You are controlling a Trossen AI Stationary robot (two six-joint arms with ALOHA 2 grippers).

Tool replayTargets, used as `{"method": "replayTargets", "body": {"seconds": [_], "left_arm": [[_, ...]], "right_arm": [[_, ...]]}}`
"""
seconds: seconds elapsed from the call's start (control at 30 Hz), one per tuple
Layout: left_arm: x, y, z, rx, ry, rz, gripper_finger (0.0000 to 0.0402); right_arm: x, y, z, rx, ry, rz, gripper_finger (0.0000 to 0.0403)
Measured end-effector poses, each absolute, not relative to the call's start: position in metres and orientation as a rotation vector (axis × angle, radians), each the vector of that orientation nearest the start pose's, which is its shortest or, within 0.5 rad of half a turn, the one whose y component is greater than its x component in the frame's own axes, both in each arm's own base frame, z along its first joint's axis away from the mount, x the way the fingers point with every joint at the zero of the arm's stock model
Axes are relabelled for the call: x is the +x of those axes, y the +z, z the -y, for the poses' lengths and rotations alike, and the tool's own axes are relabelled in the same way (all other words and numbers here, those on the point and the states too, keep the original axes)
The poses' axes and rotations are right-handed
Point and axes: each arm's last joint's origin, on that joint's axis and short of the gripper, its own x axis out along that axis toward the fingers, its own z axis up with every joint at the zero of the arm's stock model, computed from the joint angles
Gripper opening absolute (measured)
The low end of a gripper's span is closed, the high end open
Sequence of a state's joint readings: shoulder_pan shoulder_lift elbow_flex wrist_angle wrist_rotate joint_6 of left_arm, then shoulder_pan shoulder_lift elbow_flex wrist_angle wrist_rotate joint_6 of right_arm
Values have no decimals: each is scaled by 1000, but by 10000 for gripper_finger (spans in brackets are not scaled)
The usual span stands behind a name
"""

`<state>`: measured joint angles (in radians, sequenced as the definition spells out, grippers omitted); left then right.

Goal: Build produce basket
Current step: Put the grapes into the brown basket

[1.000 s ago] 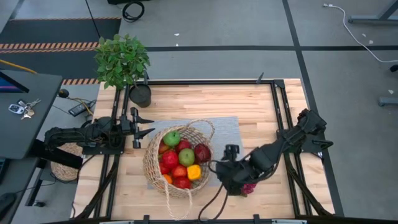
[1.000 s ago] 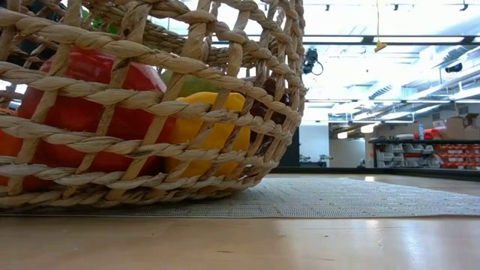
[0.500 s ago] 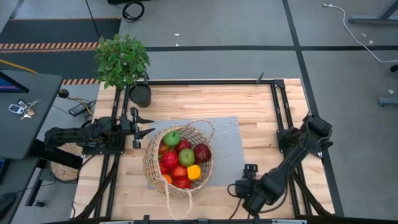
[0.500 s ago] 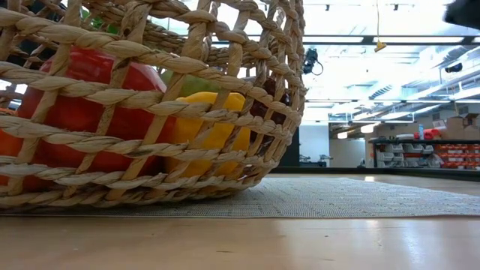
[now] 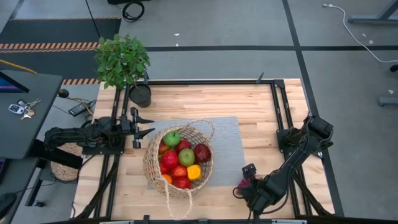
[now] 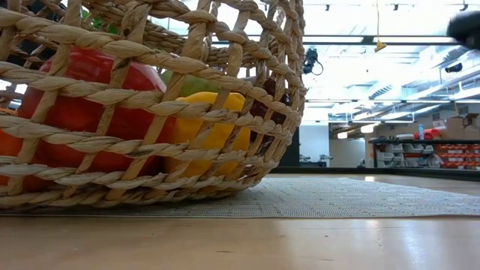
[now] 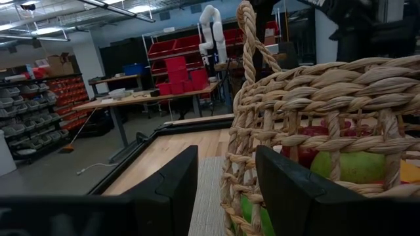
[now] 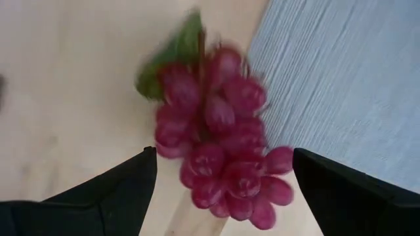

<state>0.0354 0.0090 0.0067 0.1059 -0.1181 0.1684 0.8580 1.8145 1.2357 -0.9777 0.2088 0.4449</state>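
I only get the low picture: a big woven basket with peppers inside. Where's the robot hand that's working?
Observer: The right hand is over the table's near right part, beside the grey mat.
Operator: Holding anything?
Observer: No. Its fingers are spread above a bunch of purple grapes lying on the wood.
Operator: And the other hand?
Observer: The left hand waits, open, just left of the basket.

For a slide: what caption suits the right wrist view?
Open right hand hovering over purple grapes lying on the wooden table beside the grey mat.
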Motion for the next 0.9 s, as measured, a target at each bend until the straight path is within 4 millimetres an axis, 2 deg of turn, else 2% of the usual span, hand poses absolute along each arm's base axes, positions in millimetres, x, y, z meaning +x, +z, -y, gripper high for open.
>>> {"method": "replayTargets", "body": {"seconds": [0.2, 0.4, 0.9], "left_arm": [[97, 175, -7, 164, 162, 90, 160], [97, 175, -7, 163, 162, 90, 160], [97, 175, -7, 163, 162, 91, 160]], "right_arm": [[204, 150, -225, -461, 165, -1464, 357], [209, 145, -218, -415, 127, -1464, 335], [213, 145, -219, -444, 162, -1427, 186]]}}
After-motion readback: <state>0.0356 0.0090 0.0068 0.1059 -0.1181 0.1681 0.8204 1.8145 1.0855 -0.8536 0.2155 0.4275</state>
